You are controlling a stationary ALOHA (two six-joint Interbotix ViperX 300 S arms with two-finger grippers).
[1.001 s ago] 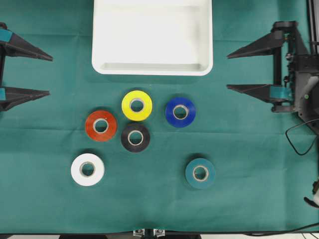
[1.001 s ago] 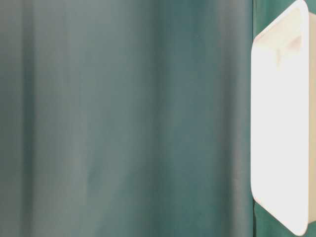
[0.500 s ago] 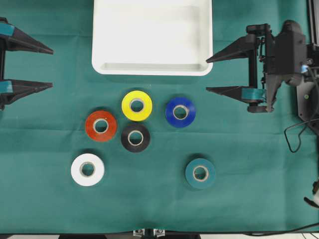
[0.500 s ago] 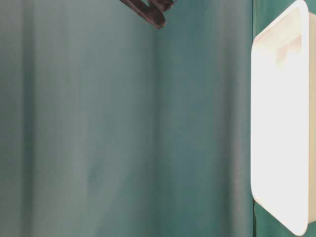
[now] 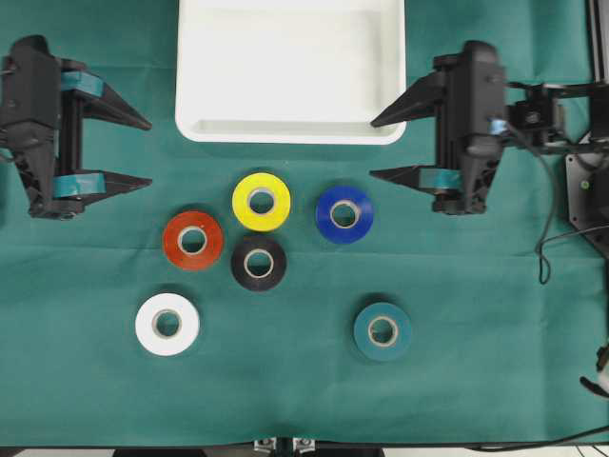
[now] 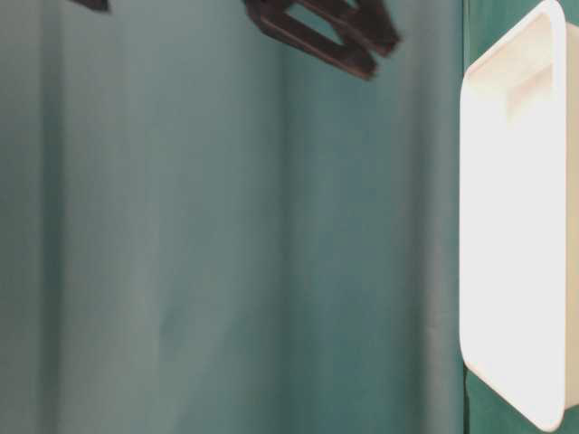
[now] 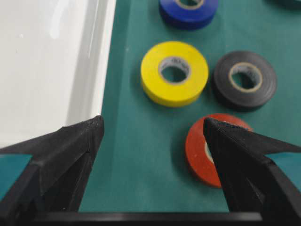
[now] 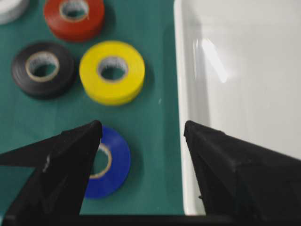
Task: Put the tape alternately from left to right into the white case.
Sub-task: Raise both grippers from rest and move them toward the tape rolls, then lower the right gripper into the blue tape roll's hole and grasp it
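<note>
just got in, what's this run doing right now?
Nothing is picked up yet. Six tape rolls lie on the green cloth: red, yellow, blue, black, white and teal. The white case above them holds nothing. The left gripper and right gripper are both open, one at each side of the case, holding nothing. The red roll sits nearest the left gripper, the blue nearest the right.

A dark green cloth (image 5: 476,381) covers the whole table, lying flat with faint creases. Behind the table hangs a green curtain (image 6: 226,235) in soft vertical folds. Even, bright light falls from above, casting only short, soft shadows.
</note>
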